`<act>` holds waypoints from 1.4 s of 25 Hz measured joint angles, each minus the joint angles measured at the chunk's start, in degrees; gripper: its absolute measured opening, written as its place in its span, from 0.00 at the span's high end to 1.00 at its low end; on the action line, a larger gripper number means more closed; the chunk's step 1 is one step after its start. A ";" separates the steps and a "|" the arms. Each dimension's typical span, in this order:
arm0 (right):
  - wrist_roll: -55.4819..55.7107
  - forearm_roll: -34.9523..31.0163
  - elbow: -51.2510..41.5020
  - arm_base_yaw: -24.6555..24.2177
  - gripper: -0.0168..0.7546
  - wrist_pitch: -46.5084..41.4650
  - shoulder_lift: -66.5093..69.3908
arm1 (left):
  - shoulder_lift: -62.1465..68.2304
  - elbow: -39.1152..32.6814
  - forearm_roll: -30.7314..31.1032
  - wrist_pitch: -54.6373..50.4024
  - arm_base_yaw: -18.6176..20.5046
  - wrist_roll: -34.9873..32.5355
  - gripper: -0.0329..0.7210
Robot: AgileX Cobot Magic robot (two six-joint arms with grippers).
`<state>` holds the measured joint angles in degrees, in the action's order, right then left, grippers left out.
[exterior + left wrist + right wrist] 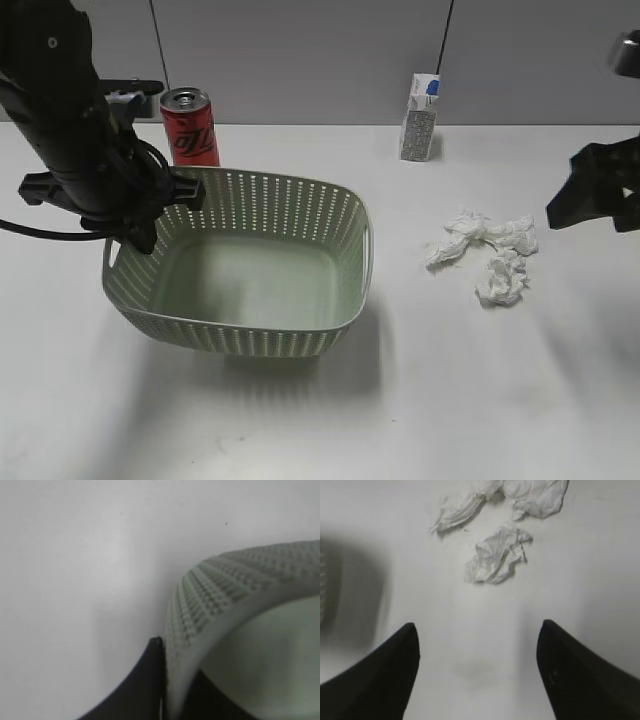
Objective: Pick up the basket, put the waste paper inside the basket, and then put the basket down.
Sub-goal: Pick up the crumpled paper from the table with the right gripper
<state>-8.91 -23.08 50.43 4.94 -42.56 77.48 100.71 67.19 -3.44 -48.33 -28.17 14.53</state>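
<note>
White tabletop (450, 400) under grey wall panels (300, 50).
Left gripper (165, 680) pinches the basket (260, 270) rim at frame left; right gripper (477, 670) gapes empty near the waste paper (490, 255).

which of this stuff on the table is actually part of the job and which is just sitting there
Part of the job:
basket, gripped at its left rim by the left gripper
waste paper, three wads on the table to the basket's right

Just lying about:
red can, behind the basket
white-and-blue carton, upright at the back

A lab-like test bench: bare white table (480, 400), plain grey wall panels (300, 50) behind.
</note>
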 joint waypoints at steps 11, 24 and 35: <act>28.39 19.99 7.66 9.52 0.26 12.50 23.97 | 0.00 0.00 0.00 0.23 0.00 0.00 0.96; 29.08 20.57 7.81 9.52 0.36 18.53 34.22 | 0.00 0.00 0.00 0.77 0.00 0.00 0.96; 23.37 18.18 7.99 9.52 0.94 14.82 28.74 | 0.00 0.00 0.00 0.91 0.00 0.00 0.96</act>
<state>14.46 -4.90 58.42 14.46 -27.73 106.22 100.71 67.19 -3.44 -47.42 -28.17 14.53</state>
